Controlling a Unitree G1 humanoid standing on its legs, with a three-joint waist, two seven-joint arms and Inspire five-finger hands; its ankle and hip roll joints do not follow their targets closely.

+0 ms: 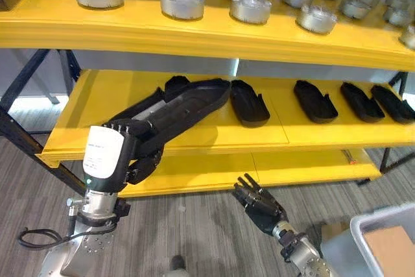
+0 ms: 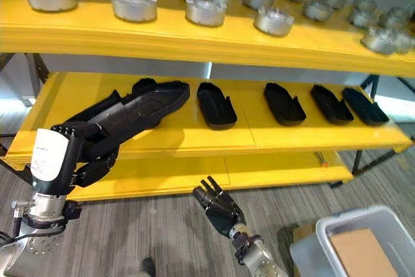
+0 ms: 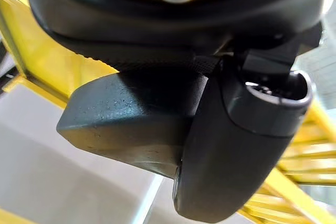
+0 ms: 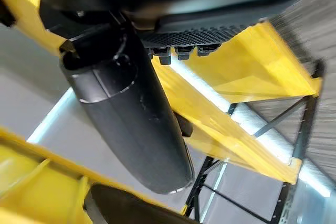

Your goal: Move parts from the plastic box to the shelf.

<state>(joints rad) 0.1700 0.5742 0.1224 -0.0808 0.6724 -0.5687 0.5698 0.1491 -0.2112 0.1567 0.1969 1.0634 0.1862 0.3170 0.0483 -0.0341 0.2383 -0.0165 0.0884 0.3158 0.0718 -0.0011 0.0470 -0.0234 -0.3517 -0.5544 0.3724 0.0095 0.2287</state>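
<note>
1. Black moulded parts already lie in a row on the middle board of the yellow shelf (image 1: pixel 194 139): four (image 1: pixel 315 100) from the centre toward its right end.
2. Another long black part (image 1: pixel 188 98) is in the left robot hand (image 1: pixel 133 144), fingers curled round its near end, its far end over the board's left half; whether it rests on the board I cannot tell.
3. At the lower right corner stands the plastic box (image 1: pixel 382 225); any parts left inside are hidden, as brown cardboard (image 1: pixel 392 248) covers what shows.
4. Low before the shelf, the right robot hand (image 1: pixel 259 207) holds nothing, fingers loosely extended.
5. Grey metal castings (image 1: pixel 181 1) crowd the top board.
</note>
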